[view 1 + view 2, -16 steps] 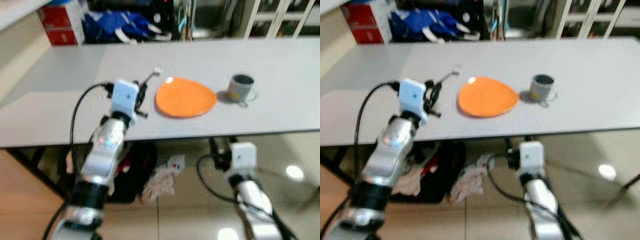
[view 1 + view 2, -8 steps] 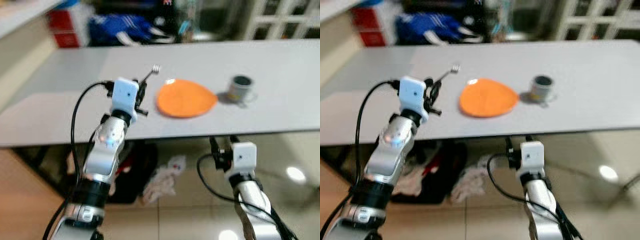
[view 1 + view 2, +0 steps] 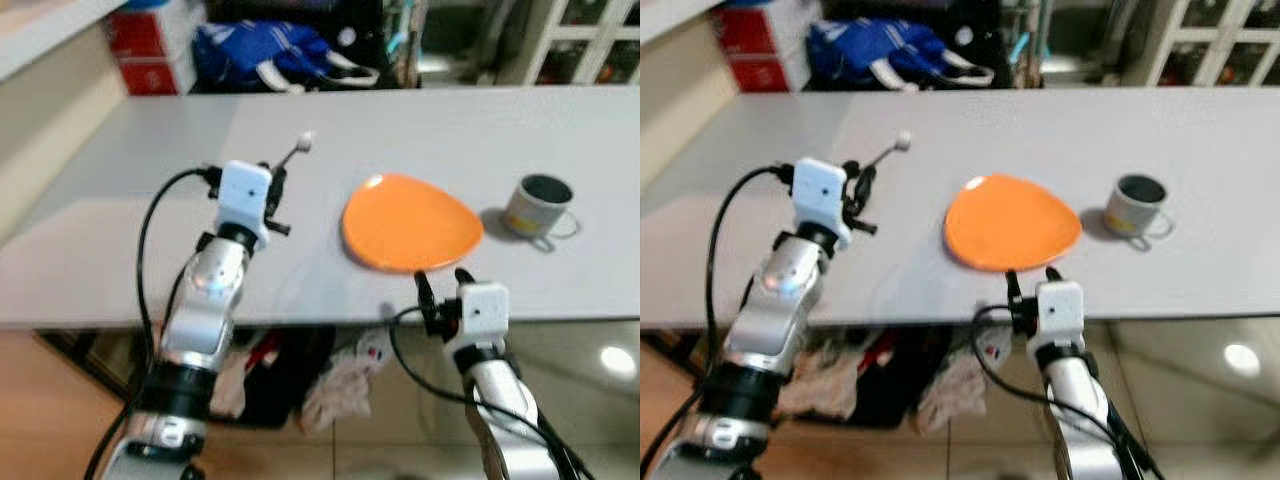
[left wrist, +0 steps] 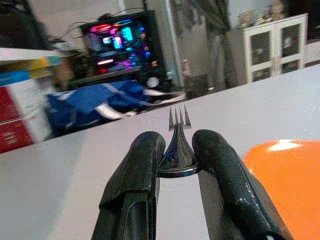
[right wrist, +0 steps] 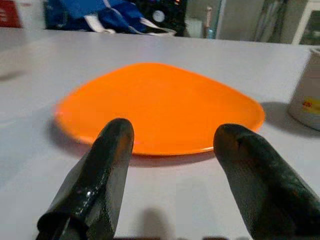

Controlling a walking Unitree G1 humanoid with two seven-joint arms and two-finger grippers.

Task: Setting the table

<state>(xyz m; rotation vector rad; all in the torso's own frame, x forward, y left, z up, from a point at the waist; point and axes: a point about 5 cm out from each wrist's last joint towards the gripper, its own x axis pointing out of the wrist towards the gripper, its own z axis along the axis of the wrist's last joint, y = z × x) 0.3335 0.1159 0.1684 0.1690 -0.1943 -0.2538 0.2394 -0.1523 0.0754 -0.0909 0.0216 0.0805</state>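
My left gripper is shut on a metal fork, held above the grey table to the left of the orange plate. The fork's tines point away from me. My right gripper is open at the table's near edge, just in front of the plate, with nothing between its fingers. A grey mug stands to the right of the plate.
Beyond the table's far edge lie a blue bag and red boxes. White cabinets stand at the back right. Clothes and clutter lie on the floor under the table.
The camera has come closer and shifted, so the plate and mug sit further right. My right gripper is still at about table height, now at the near edge by the plate.
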